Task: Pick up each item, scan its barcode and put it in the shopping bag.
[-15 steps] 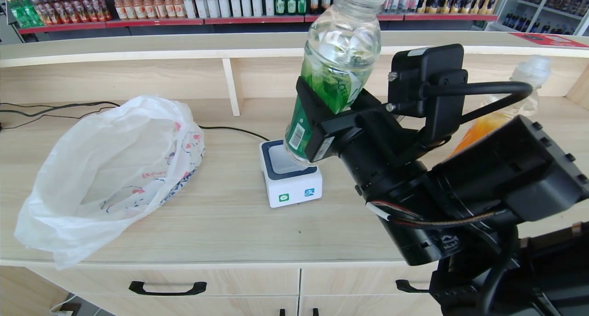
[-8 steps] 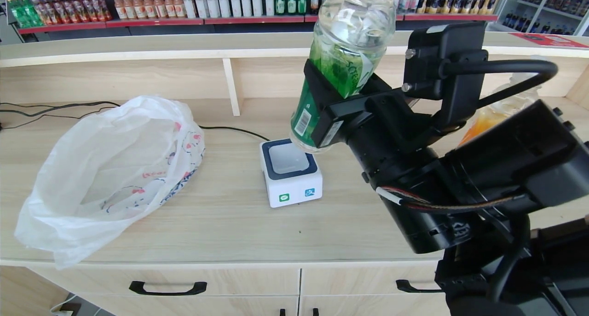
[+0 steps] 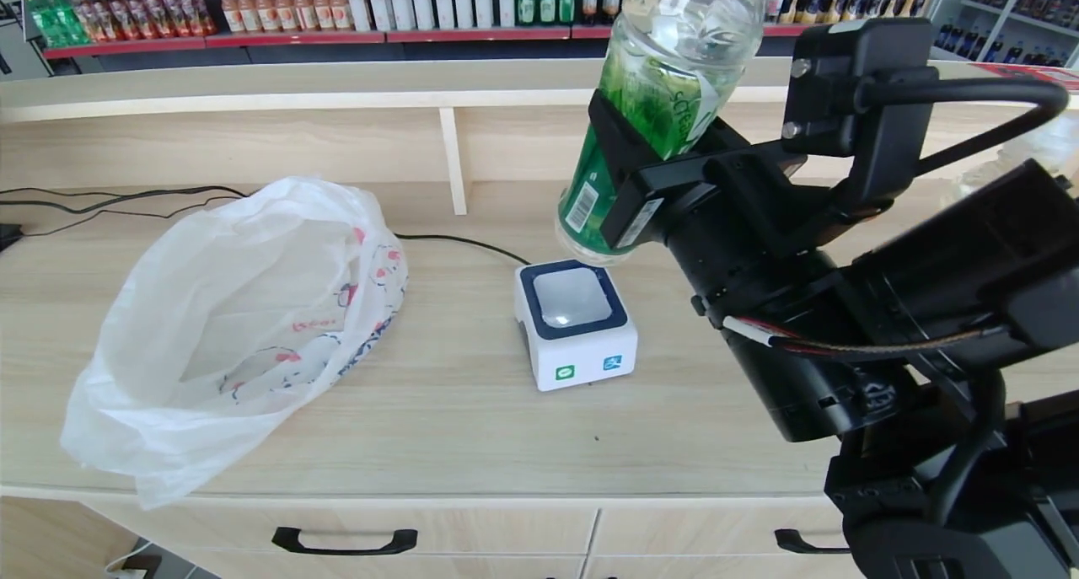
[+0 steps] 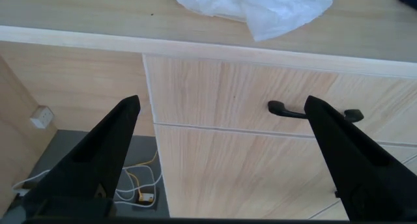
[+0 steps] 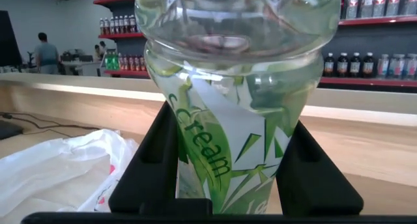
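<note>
Right end effector (image 3: 642, 174), high over the counter (image 3: 472, 419), clamps the tilted bottle (image 3: 674, 65), seemingly just above the scanner (image 3: 576, 313).

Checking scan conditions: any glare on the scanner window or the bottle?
Head view: the scanner window reflects a pale patch; the bottle shows bright highlights on its clear top. Right wrist view: that clear top distorts the background.

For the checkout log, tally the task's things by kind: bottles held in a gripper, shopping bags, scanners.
Bottles held: 1, the green-label bottle in the right gripper
Shopping bags: 1, the white shopping bag on the counter
Scanners: 1, the white scanner
Total: 3
</note>
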Motion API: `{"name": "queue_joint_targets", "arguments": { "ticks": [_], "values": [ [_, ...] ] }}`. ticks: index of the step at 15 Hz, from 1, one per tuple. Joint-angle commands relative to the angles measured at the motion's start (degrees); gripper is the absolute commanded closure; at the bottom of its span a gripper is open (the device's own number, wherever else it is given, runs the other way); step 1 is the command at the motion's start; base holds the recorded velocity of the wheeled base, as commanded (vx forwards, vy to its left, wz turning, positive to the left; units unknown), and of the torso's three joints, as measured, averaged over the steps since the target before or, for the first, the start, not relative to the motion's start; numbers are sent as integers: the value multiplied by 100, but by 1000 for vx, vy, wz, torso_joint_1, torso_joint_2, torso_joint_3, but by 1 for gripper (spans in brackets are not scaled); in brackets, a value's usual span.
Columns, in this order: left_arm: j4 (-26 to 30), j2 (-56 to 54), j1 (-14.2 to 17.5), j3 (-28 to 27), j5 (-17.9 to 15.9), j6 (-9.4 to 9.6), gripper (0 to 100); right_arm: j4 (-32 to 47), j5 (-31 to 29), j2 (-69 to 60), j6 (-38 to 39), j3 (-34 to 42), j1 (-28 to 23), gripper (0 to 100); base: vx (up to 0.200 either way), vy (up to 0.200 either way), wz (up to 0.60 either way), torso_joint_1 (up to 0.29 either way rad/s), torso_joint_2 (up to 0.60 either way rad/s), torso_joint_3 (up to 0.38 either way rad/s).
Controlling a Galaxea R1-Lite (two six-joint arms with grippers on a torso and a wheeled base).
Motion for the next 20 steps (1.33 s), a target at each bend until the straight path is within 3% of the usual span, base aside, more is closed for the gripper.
{"name": "queue_joint_targets", "arguments": {
  "ticks": [1, 3, 6, 10, 14, 20],
  "values": [
    [-2, 0, 0, 0, 2, -2, 0, -25, -6, -57, -69, 33, -11, 100, 0, 200, 0, -2, 22, -2],
    [-2, 0, 0, 0, 2, 7, 0, -25, 3, -101, -341, 103, -20, 100, 0, 0, 0, 0, 0, 0],
    [-2, 0, 0, 0, 2, 7, 0, -25, 688, -180, -1123, 727, -196, 100, 0, 0, 0, 0, 0, 0],
    [-2, 0, 0, 0, 2, 7, 0, -25, 1172, -136, -1536, 991, -416, 100, 0, 0, 0, 0, 0, 0],
    [-2, 0, 0, 0, 2, 7, 0, -25, 1514, -338, -1967, 1764, -811, 100, 0, 0, 0, 0, 0, 0],
    [-2, 0, 0, 0, 2, 7, 0, -25, 2341, -276, -2301, 1571, -1083, 100, 0, 0, 0, 0, 0, 0]
  ]
}}
